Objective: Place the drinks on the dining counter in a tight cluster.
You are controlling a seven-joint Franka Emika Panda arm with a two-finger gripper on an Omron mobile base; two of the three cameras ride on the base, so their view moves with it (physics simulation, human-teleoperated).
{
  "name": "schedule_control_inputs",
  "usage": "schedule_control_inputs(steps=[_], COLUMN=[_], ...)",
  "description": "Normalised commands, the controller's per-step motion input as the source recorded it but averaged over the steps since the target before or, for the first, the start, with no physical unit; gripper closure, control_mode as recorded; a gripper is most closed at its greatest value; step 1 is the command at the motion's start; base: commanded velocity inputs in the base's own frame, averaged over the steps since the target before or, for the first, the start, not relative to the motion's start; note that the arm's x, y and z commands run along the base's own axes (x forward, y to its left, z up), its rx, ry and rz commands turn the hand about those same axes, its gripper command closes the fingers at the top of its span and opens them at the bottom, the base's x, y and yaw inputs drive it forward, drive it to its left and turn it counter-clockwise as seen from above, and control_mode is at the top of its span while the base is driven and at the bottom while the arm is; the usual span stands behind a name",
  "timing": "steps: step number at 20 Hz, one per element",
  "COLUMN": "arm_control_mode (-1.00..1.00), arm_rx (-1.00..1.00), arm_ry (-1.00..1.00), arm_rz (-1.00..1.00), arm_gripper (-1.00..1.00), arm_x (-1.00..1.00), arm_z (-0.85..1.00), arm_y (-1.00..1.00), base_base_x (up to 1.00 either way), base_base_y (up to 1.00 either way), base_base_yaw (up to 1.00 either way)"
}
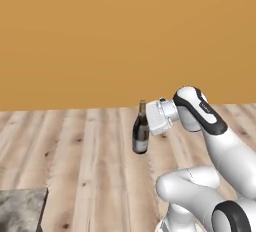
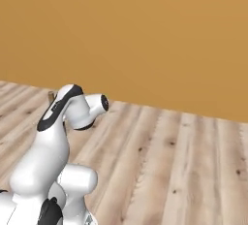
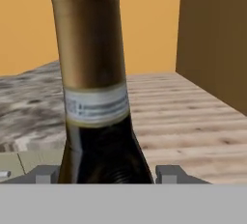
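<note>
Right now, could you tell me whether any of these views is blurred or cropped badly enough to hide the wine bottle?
Left base view: wine bottle whole and fairly sharp, held above the floor. Hand view: the neck fills the frame close up, label print blurred, base cropped. Right base view: the arm hides nearly all of the bottle.

Left base view: from behind the arm (image 1: 210, 141) on its left, facing forward and down over the plank floor (image 1: 90, 166) to the orange wall (image 1: 125, 36); mid-range. Right base view: same from the right, arm (image 2: 53, 141) at lower left. Both share arm, floor (image 2: 164, 170) and wall (image 2: 145, 35). Hand view: very close, looking along the gripper at the wine bottle (image 3: 94, 97) neck.
</note>
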Motion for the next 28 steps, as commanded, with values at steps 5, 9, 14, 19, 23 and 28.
schedule_control_inputs(steps=[5,9,14,19,23,28], arm_control_mode=[1.00,1.00,1.00,1.00,1.00,1.00], arm_rx=[0.00,0.00,0.00,0.00,0.00,0.00], arm_ry=[0.00,0.00,0.00,0.00,0.00,0.00], arm_rz=[0.00,0.00,0.00,0.00,0.00,0.00], arm_gripper=[1.00,1.00,1.00,1.00,1.00,1.00], arm_x=[0.00,0.00,0.00,0.00,0.00,0.00], arm_z=[0.00,0.00,0.00,0.00,0.00,0.00], arm_y=[0.00,0.00,0.00,0.00,0.00,0.00], base_base_x=[0.87,0.82,0.68,0.67,0.66,0.68], base_base_y=[0.00,0.00,0.00,0.00,0.00,0.00], base_base_yaw=[0.28,0.35,0.51,0.52,0.52,0.51])
